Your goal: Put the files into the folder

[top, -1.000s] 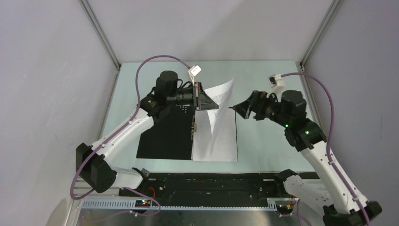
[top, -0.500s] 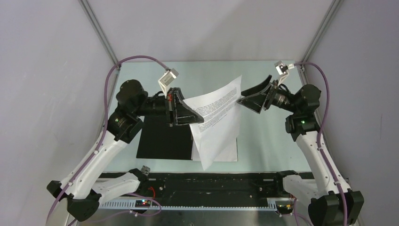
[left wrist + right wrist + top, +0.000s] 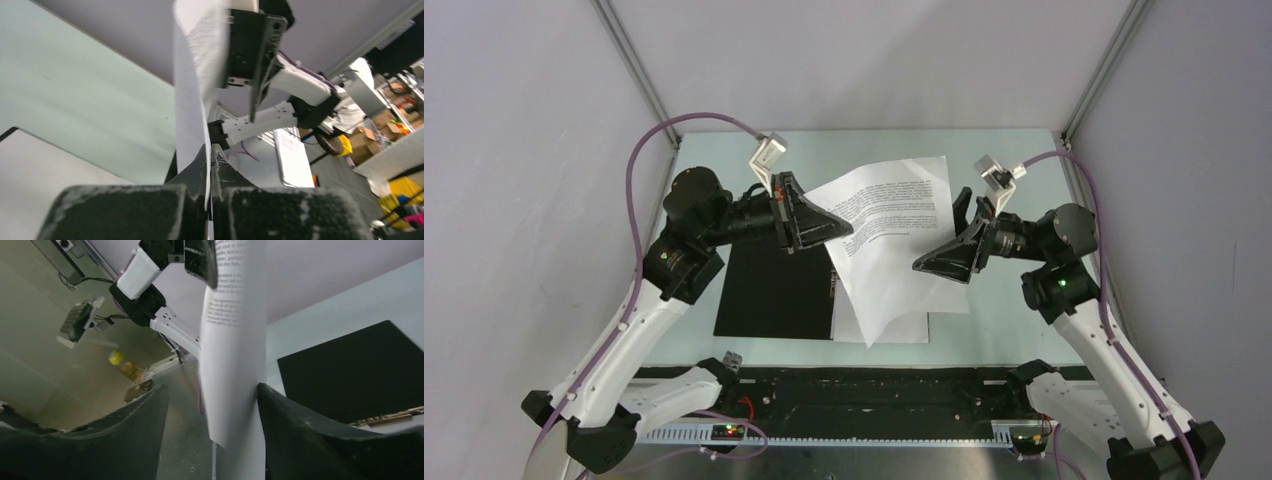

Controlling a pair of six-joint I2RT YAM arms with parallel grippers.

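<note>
My left gripper (image 3: 837, 236) is shut on the left edge of the printed sheet (image 3: 894, 225) and holds it in the air above the table; the left wrist view shows the jaws (image 3: 209, 167) pinching the sheet (image 3: 192, 95). My right gripper (image 3: 937, 238) is open and straddles the sheet's right edge. In the right wrist view the sheet (image 3: 234, 360) hangs between the spread fingers (image 3: 300, 430), touching the right one. The folder (image 3: 774, 290) lies open, black side up, with its metal clip (image 3: 834, 284). The other white sheet (image 3: 911, 322) lies flat to the right of the clip, under the lifted one.
The pale green table (image 3: 1004, 320) is walled by grey panels with metal corner posts (image 3: 639, 80). A black rail (image 3: 864, 395) runs along the near edge between the arm bases. Purple cables (image 3: 639, 160) loop above both arms.
The left gripper has pulled back left with the printed sheet and lifted it flatter. The right gripper has turned and risen beside the sheet's right edge, its fingers now around it.
</note>
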